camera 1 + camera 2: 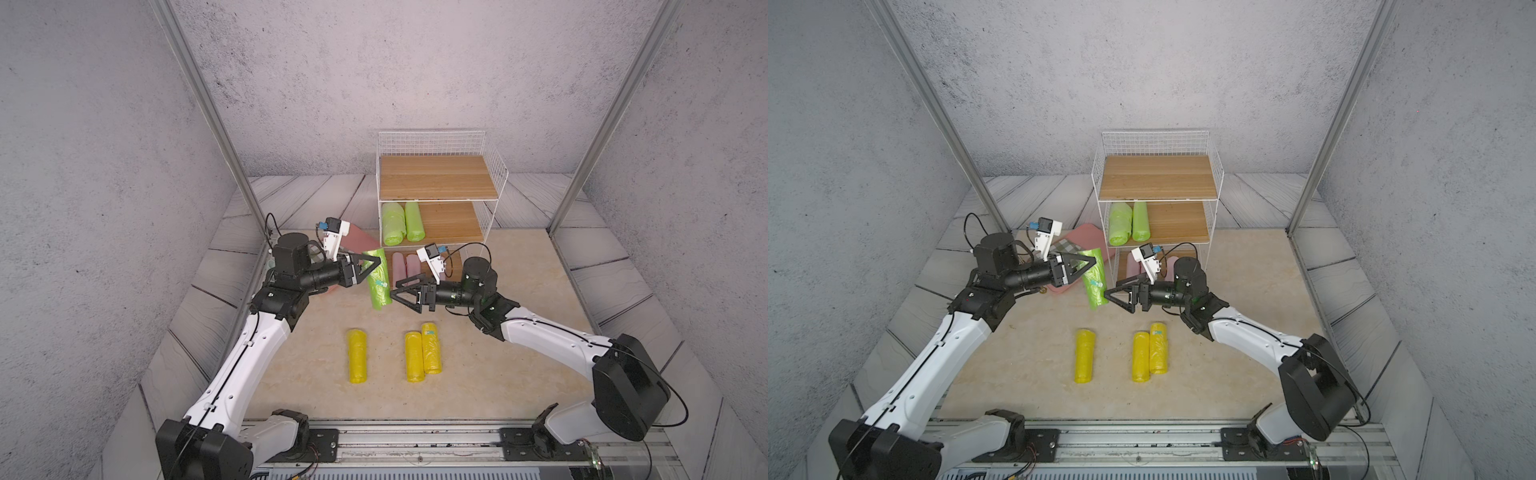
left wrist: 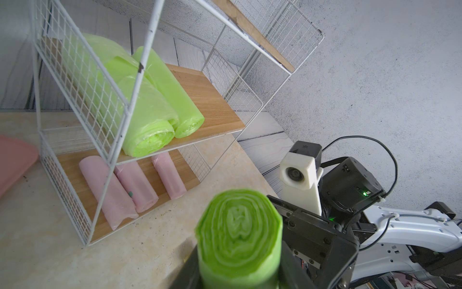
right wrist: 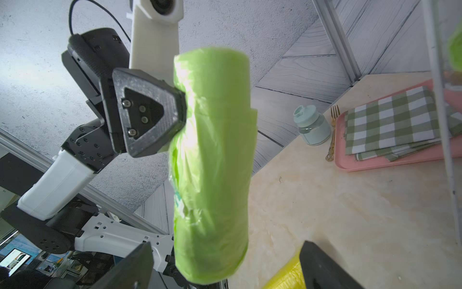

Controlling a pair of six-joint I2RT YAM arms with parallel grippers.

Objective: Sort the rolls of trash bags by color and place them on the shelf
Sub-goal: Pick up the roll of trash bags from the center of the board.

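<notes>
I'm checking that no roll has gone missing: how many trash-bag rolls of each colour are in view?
Light green crinkly plastic rolls: 3
Bright yellow crinkly plastic rolls: 3
Pale pink crinkly plastic rolls: 3
Total: 9

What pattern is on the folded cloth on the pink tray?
The cloth has green-and-white checks, clearest in the right wrist view.

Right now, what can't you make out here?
Both top views: the right arm's camera covers part of the pink rolls; the left arm, part of the tray.
Left wrist view: the bottom edge cuts off the green roll.
Right wrist view: a jaw and the edge hide most of a yellow roll.
</notes>
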